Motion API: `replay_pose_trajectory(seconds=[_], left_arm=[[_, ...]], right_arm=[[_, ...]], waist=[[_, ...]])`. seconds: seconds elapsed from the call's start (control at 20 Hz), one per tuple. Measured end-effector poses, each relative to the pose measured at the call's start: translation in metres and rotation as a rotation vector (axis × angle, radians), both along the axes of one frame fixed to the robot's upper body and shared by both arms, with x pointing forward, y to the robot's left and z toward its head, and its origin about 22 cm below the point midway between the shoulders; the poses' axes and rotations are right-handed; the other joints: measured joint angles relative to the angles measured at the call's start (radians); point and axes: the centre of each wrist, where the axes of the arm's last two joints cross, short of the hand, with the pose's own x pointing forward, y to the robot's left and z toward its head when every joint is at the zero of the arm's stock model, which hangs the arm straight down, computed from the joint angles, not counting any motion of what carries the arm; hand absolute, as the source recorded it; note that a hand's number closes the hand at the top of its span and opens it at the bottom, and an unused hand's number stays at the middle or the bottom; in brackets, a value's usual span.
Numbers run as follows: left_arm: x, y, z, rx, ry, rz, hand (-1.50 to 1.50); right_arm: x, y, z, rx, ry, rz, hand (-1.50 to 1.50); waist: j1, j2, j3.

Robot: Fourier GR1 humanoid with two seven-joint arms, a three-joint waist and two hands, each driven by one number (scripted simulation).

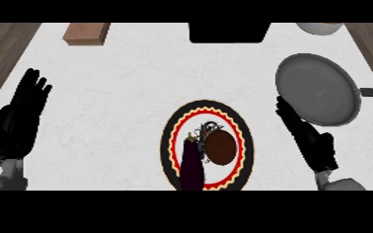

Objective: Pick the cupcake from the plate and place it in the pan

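Dark eggplant, brown block far left, black box far centre, pale bowl far right

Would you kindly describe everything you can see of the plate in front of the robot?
The plate is round, with a black outer rim, a red band edged in yellow zigzag and a white centre. It lies flat on the white counter, front and middle. A brown cupcake sits right of its centre, and a dark purple eggplant lies along its left side. The right hand is beside it, apart.
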Motion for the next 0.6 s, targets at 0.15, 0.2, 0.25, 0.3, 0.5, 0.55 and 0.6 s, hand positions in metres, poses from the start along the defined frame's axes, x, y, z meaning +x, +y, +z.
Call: replay_pose_trajectory(seconds=[0.15,0.2,0.25,0.3,0.5,0.55,0.6], left_arm=[[0.011,-0.006,0.005,0.026,-0.021,-0.028,0.00],[0.013,-0.009,0.007,0.038,-0.031,-0.041,0.00],[0.017,-0.013,0.009,0.051,-0.046,-0.059,0.00],[0.020,-0.018,0.012,0.062,-0.064,-0.078,0.00],[0.025,-0.035,0.007,0.070,-0.057,-0.116,0.00],[0.027,-0.036,0.005,0.072,-0.055,-0.115,0.00],[0.027,-0.039,0.004,0.074,-0.055,-0.112,0.00]], right_arm=[[0.014,0.022,0.004,0.042,-0.018,0.170,1.50],[0.020,0.029,0.010,0.060,-0.030,0.256,1.50],[0.025,0.040,0.013,0.081,-0.039,0.349,1.50],[0.031,0.053,0.019,0.102,-0.055,0.450,1.50],[0.045,0.052,0.031,0.046,-0.239,0.581,-1.50],[0.043,0.045,0.032,0.034,-0.295,0.578,-1.50],[0.043,0.036,0.035,0.013,-0.352,0.565,-1.50]], waist=[[0.004,0.002,-0.008],[0.011,0.003,-0.009],[0.020,0.006,-0.010],[0.029,0.009,-0.010],[0.008,0.004,-0.012],[-0.001,0.002,-0.013],[-0.009,0.000,-0.013]])
